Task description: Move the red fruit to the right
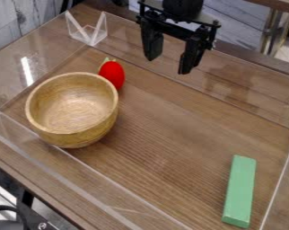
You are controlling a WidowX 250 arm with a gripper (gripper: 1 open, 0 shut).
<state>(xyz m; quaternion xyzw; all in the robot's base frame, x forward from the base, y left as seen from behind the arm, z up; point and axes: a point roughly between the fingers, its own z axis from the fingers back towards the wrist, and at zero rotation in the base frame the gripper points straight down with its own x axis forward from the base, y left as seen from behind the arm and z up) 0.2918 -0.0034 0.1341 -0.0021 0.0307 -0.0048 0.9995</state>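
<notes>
The red fruit (112,73) is a small red piece lying on the wooden table just behind the right rim of the wooden bowl (72,109). My gripper (169,56) hangs above the table at the back, up and to the right of the fruit, not touching it. Its two black fingers (150,43) point down and stand well apart, with nothing between them.
A green rectangular block (240,191) lies near the front right. Clear acrylic walls (87,30) fence the table on all sides. Bare wood stretches between the fruit and the green block.
</notes>
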